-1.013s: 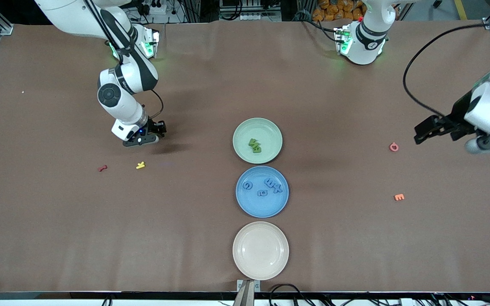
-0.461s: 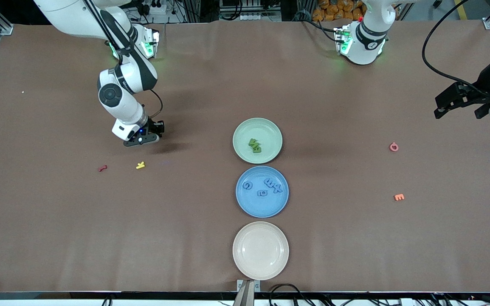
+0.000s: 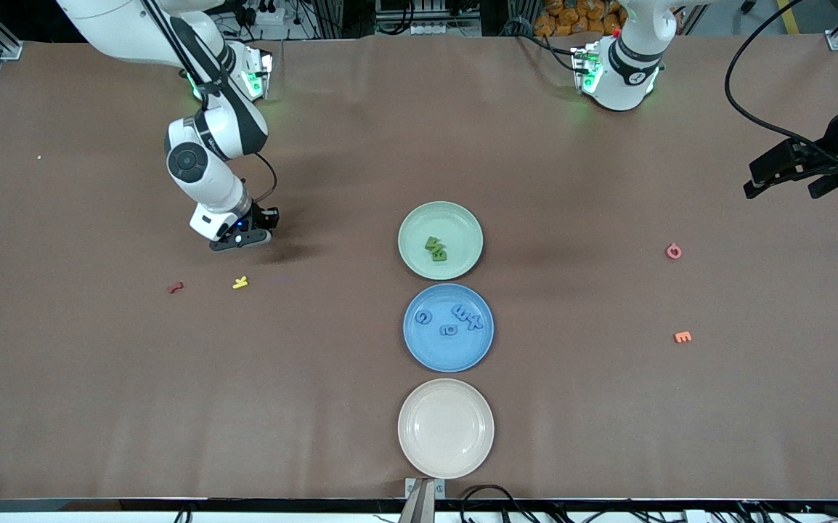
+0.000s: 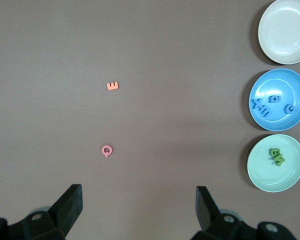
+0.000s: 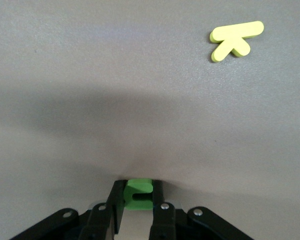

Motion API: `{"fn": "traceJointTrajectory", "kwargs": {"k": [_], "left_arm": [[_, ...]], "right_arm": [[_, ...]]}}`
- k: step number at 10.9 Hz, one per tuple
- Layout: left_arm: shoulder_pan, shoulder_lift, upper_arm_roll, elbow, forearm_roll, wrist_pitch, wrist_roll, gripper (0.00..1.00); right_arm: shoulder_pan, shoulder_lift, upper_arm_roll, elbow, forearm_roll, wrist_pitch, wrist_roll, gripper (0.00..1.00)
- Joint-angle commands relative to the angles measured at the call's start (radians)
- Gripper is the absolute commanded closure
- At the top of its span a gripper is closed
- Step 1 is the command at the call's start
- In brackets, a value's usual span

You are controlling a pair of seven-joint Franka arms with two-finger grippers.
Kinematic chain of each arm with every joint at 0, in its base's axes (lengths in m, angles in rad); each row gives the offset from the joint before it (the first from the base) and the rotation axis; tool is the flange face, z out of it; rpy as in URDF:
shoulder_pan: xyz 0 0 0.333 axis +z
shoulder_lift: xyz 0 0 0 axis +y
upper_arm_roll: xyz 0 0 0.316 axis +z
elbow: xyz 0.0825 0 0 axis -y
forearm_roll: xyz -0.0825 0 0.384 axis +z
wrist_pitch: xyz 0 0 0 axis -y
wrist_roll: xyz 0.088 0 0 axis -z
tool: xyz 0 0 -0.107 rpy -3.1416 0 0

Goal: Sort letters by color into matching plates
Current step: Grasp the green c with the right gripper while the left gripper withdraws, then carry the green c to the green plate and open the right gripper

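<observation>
A small green letter (image 5: 138, 194) is being gripped between the two fingers of the right gripper (image 3: 248, 236), which is closed on it down at the table (image 3: 99, 378), toward the right arm's end. In the right wrist view the letter is seen pinched between the black fingertips (image 5: 116, 202), right at the brown surface. A yellow letter (image 3: 240, 282) is lying just nearer to the front camera than that gripper, and a dark red letter (image 3: 176, 288) is lying beside the yellow one, closer to the right arm's end of the table.

Three plates are lined up along the middle of the table. The green plate (image 3: 413, 218) is the farthest from the front camera and two green letters (image 3: 435, 248) are lying in it, touching each other. The blue plate (image 3: 426, 356) is sitting just nearer, with several blue letters (image 3: 467, 317) lying in it. The cream plate (image 3: 446, 428) is the nearest to the front camera.

Toward the left arm's end, a pink letter (image 3: 673, 251) and an orange letter (image 3: 682, 337) are lying well apart on the table, the orange one nearer to the front camera.

The left gripper (image 4: 139, 200) is being held up in the air over the left arm's end of the table, its fingers spread wide with nothing between them.
</observation>
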Motion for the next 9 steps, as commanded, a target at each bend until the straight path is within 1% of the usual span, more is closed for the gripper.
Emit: {"fn": "traceJointTrajectory", "kwargs": {"k": [1, 3, 6, 7, 9], "left_arm": [[-0.001, -0.023, -0.014, 0.028, 0.047, -0.052, 0.022, 0.0], [0.003, -0.023, -0.011, 0.031, 0.052, -0.069, 0.022, 0.0], [0.003, -0.026, -0.008, 0.031, 0.047, -0.069, 0.018, 0.0], [0.005, -0.023, -0.006, 0.031, 0.039, -0.069, 0.016, 0.0], [0.002, -0.016, -0.006, 0.031, 0.038, -0.068, 0.01, 0.0]], "right_arm": [[-0.011, -0.014, 0.014, 0.021, -0.016, -0.01, 0.092, 1.0], [0.001, -0.023, 0.033, 0.059, -0.016, -0.05, 0.179, 1.0], [0.035, -0.023, 0.115, 0.134, -0.013, -0.13, 0.4, 1.0], [0.058, -0.019, 0.119, 0.163, -0.011, -0.147, 0.46, 1.0], [0.138, 0.016, 0.119, 0.229, -0.007, -0.155, 0.598, 1.0]]}}
